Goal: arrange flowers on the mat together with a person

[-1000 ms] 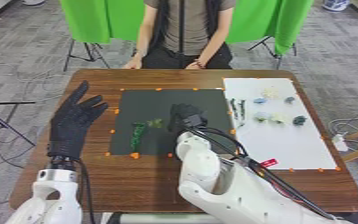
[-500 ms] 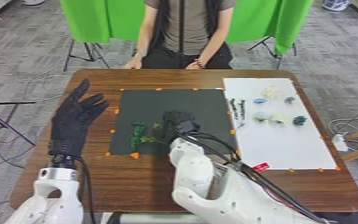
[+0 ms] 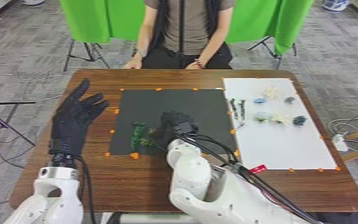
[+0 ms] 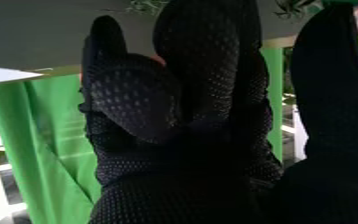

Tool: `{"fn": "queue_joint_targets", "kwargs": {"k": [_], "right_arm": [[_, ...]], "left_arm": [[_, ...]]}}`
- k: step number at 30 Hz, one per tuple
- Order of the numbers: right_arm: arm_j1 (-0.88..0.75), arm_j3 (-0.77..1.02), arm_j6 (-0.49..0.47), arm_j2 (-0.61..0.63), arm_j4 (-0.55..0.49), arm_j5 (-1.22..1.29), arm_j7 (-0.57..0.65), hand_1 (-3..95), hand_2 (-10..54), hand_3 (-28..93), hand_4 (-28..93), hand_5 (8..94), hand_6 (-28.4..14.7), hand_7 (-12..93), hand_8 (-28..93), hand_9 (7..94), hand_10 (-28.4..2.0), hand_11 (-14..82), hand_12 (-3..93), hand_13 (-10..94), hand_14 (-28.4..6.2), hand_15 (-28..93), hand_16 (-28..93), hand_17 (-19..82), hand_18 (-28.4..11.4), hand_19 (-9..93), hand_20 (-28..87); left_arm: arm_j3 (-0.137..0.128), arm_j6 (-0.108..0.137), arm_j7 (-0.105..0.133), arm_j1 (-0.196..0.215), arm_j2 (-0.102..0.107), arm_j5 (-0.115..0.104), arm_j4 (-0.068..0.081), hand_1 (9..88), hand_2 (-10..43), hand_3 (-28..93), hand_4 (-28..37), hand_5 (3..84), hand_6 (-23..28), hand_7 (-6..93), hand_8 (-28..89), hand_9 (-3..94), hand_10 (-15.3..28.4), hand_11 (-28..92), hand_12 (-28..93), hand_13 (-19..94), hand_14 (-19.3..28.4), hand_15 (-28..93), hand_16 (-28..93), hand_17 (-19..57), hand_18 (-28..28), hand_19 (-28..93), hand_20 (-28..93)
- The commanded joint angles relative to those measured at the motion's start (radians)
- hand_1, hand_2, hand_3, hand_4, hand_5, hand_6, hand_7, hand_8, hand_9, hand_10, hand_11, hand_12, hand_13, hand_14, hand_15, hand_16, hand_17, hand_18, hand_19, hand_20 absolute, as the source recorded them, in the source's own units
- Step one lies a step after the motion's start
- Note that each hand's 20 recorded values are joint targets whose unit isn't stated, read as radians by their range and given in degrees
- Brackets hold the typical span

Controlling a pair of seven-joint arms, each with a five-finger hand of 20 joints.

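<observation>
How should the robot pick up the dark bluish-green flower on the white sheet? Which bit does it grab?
I'd pinch the dark bluish-green flower by the sides of its bunchy head, coming down from above and a little from the right. The head looks small and roundish, and a pale flower sits close on its left.

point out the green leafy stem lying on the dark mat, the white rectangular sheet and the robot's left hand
Green leafy stem [image 3: 138, 133]: head view, middle of its length.
White rectangular sheet [image 3: 278, 147]: head view, bare near part.
Black-gloved left hand [image 3: 71, 120]: head view, palm.
</observation>
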Motion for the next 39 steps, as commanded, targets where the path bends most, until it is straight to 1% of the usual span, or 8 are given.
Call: {"fn": "queue_joint_targets", "kwargs": {"k": [1, 7, 12, 16, 22, 26, 32, 39], "right_arm": [[0.043, -0.009, 0.217, 0.065, -0.101, 0.027, 0.032, 37.0, -1.9, 56, -22, 87.6, -1.4, 16, -13, 93.7, -11.4, 42.2, 18.1, 89, -8.9, 65, 21, 36, -25.4, 93, -1], [-0.035, 0.135, 0.334, 0.141, -0.225, 0.208, -0.060, 35.1, -1.0, 56, -22, 85.0, -1.5, 16, -13, 93.7, -11.8, 39.9, 18.4, 87, -9.2, 65, 21, 35, -25.4, 92, -2], [-0.201, 0.345, 0.391, 0.234, -0.344, 0.351, -0.153, 26.7, 7.8, 57, -22, 75.1, -3.7, 16, -13, 85.9, -16.4, 29.1, 19.3, 75, -14.5, 62, 16, 22, -24.3, 79, 0], [-0.424, 0.632, 0.404, 0.233, -0.409, 0.724, -0.419, 21.0, 11.0, 63, -24, 64.6, -4.3, 16, -14, 72.3, -18.8, 25.7, 16.6, 58, -19.0, 57, 11, 10, -22.7, 60, 11], [-0.629, 0.817, 0.466, 0.210, -0.407, 1.157, -0.785, 15.9, 13.5, 68, -25, 54.6, -4.3, 15, -13, 59.1, -20.3, 20.0, 14.8, 46, -21.0, 48, 8, 5, -21.8, 50, 13], [-0.704, 0.855, 0.464, 0.187, -0.388, 1.492, -0.985, 14.1, 15.2, 69, -26, 53.7, -3.4, 15, -13, 57.3, -20.1, 18.5, 14.5, 44, -20.9, 46, 10, 5, -20.8, 49, 14], [-0.799, 0.919, 0.396, 0.143, -0.387, 1.482, -0.986, 11.2, 16.1, 70, -28, 48.3, -1.2, 12, -13, 51.8, -18.0, 13.9, 13.8, 40, -21.0, 41, 10, 4, -20.6, 44, 15], [-0.851, 0.950, 0.381, 0.108, -0.396, 1.465, -0.968, 10.4, 16.5, 69, -28, 45.9, -0.7, 12, -12, 49.6, -17.6, 12.4, 13.8, 38, -21.4, 39, 11, 3, -20.7, 44, 16]], "left_arm": [[-0.034, -0.051, -0.054, 0.015, -0.059, 0.034, 0.013, 21.9, 12.1, 72, -28.3, 31.5, 6.6, 11.4, -9, 35.7, 19.1, 24, 10, 28, 24.3, 46, -8, -5.3, 25.4, 62, -7], [-0.071, -0.071, -0.062, 0.053, -0.090, 0.042, 0.013, 21.0, 11.9, 72, -28.3, 31.5, 6.5, 11.3, -9, 35.6, 19.1, 24, 10, 28, 24.3, 46, -8, -5.3, 25.4, 62, -7], [-0.098, -0.078, -0.042, 0.086, -0.106, 0.040, 0.015, 19.9, 11.6, 72, -28.3, 31.5, 6.5, 11.2, -9, 35.7, 19.0, 24, 10, 28, 24.4, 46, -8, -5.3, 25.5, 62, -7], [-0.114, -0.083, -0.017, 0.114, -0.118, 0.035, 0.014, 18.7, 11.2, 71, -28.3, 32.0, 6.0, 11.2, -9, 36.5, 18.6, 24, 10, 29, 24.6, 47, -8, -5.1, 25.5, 63, -6], [-0.123, -0.091, -0.009, 0.145, -0.134, 0.037, 0.010, 17.2, 11.0, 71, -28.3, 32.4, 5.4, 11.0, -9, 37.8, 18.1, 23, 10, 30, 25.0, 48, -7, -4.3, 25.6, 64, -5], [-0.098, -0.099, 0.000, 0.127, -0.134, 0.038, 0.018, 17.0, 10.8, 71, -28.3, 32.2, 5.1, 10.7, -9, 38.2, 17.7, 23, 11, 30, 25.0, 48, -7, -3.9, 25.9, 65, -4], [-0.063, -0.094, 0.004, 0.101, -0.144, 0.046, 0.029, 16.9, 10.8, 71, -28.3, 30.9, 4.0, 10.9, -9, 38.0, 16.8, 21, 11, 31, 24.8, 48, -8, -3.4, 25.9, 65, -4], [-0.108, -0.102, -0.055, 0.123, -0.192, 0.090, 0.031, 16.9, 10.7, 72, -28.3, 31.1, 4.2, 11.1, -9, 37.6, 16.9, 21, 11, 30, 24.3, 46, -8, -3.8, 25.3, 63, -4]]}}
